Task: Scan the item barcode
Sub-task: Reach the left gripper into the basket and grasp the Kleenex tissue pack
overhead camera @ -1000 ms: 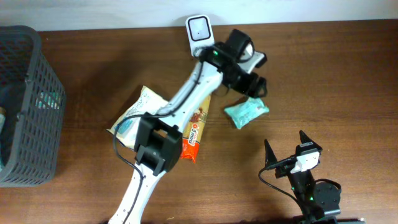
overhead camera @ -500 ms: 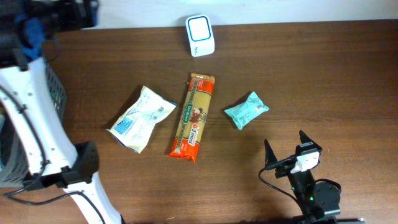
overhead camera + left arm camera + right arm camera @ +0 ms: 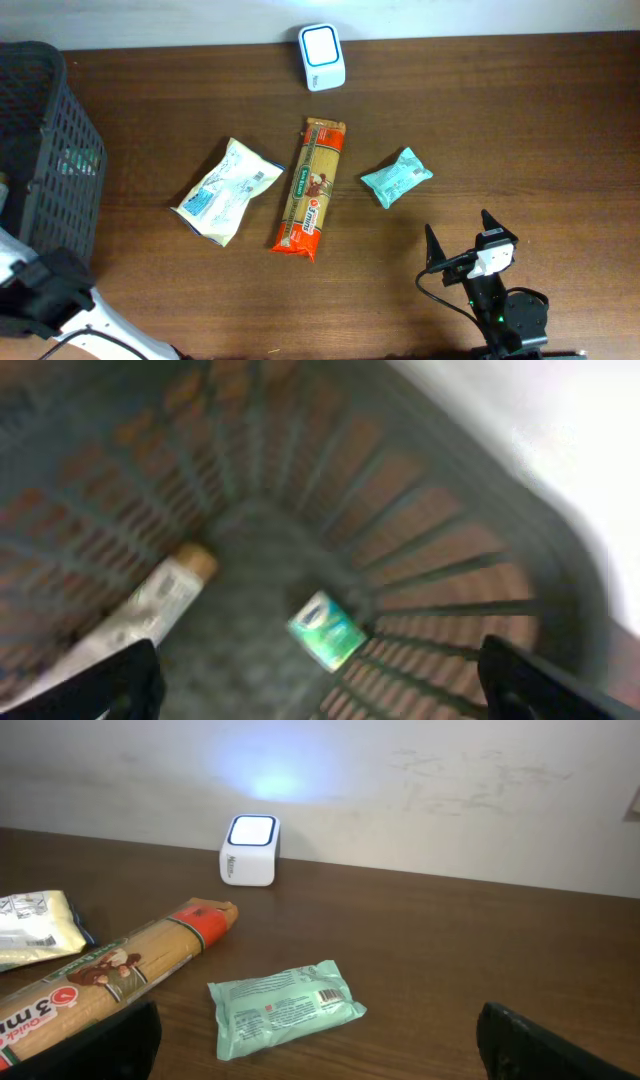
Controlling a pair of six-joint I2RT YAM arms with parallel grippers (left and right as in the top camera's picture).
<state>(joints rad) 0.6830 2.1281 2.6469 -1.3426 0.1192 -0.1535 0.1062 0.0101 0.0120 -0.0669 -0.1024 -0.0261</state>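
Two items lie in the basket, and the left pincer hangs spread wide above them.
The small green packet sits on the basket floor, just beside a cork-tipped tube. It looks best to descend straight, straddle its narrow sides clear of the mesh, then turn its barcode toward the white scanner on the worktop. The right pincer rests spread and empty.

Overhead looked straight down on the table, left wrist peered closely into the basket, right wrist faced low toward the scanner, shared with overhead.
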